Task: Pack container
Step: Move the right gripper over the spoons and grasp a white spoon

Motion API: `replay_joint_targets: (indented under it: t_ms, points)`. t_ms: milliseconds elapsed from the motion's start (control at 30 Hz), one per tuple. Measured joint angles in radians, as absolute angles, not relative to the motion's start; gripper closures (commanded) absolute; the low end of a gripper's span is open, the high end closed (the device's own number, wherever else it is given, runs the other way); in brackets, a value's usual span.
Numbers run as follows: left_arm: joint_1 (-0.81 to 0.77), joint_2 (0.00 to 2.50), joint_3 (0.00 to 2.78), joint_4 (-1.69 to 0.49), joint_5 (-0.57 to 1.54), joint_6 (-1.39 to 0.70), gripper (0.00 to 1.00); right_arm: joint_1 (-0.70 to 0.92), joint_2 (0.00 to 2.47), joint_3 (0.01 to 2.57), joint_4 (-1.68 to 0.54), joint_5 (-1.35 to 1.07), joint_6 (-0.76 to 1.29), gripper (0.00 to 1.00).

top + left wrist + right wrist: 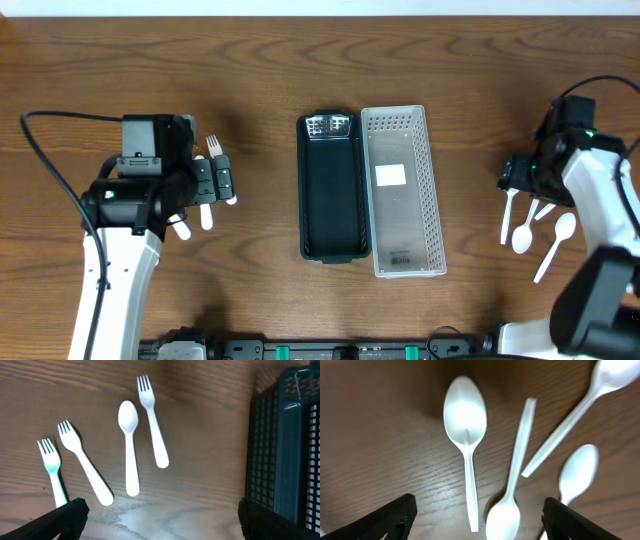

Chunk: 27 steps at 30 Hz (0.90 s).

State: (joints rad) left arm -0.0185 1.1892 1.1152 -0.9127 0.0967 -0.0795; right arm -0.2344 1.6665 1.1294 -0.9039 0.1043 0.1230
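Overhead: a dark container point(330, 190) lies at the middle of the wooden table point(300, 60), touching a pale perforated tray point(403, 190) on its right. The left gripper point(218, 181) hangs over white forks point(213, 146). The right gripper point(512, 180) hangs over white spoons point(522, 235).

Left wrist: 3 forks and 1 single spoon point(129, 445) lie on the wood, and the container's mesh wall is at the right edge. The black fingers point(60, 520) are spread wide and hold nothing.

Right wrist: 4 spoons lie loosely fanned. The fingers point(385, 520) are spread wide and hold nothing.
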Motion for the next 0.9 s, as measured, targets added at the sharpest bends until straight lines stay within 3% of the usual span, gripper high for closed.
replay_joint_targets:
  t_ms: [467, 900]
  points:
    - [-0.017, 1.189, 1.115, -0.913, 0.097, -0.079, 0.02, -0.234, 1.856, 1.128, -0.862, 0.068, 0.093, 0.17]
    - [-0.017, 1.189, 1.115, -0.913, 0.097, -0.079, 0.02, -0.234, 1.859, 1.098, -0.793, 0.035, 0.064, 0.18]
